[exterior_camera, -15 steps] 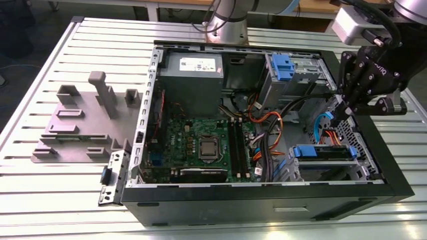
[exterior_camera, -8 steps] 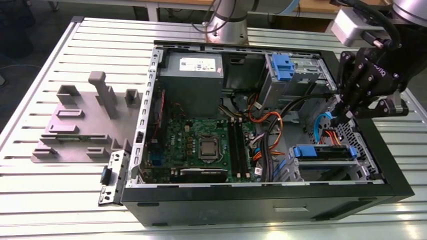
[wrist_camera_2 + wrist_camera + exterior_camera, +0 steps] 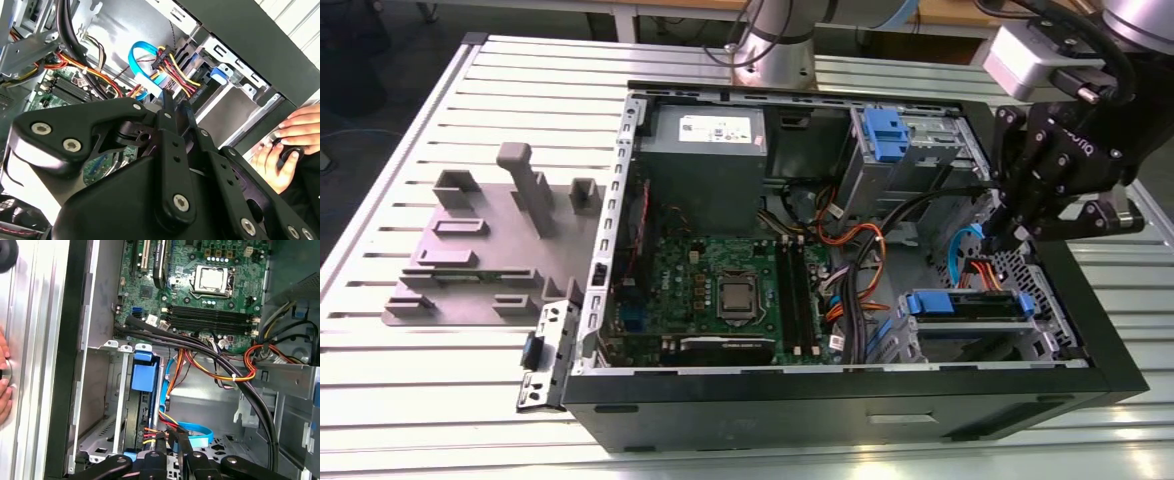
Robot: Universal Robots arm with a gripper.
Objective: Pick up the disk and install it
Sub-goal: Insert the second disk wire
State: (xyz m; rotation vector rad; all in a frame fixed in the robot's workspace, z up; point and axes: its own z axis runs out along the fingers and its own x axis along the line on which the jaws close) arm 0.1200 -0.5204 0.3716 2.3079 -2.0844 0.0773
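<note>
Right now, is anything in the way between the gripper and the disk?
Yes, a little. The disk sits in its bay at the case's corner, and the gripper hangs just above it. Red, yellow and black wires and a blue cable crowd the gap between them.

Work surface: a pale metal slatted table (image 3: 440, 380), ribs running across the exterior view, filling most of it from 7 to 11 o'clock and continuing toward 3 o'clock. Surface evenly lit; soft shadows fall beneath items resting on it. At 12 o'clock, beyond the table's far edge, pale furniture legs (image 3: 624, 18) stand on a dark floor (image 3: 400, 40). A blue cable (image 3: 354, 132) lies on that floor at 10 o'clock. Dark shadowed area at 11 o'clock; contents cannot be determined. Walls and windows cannot be assessed.
</note>
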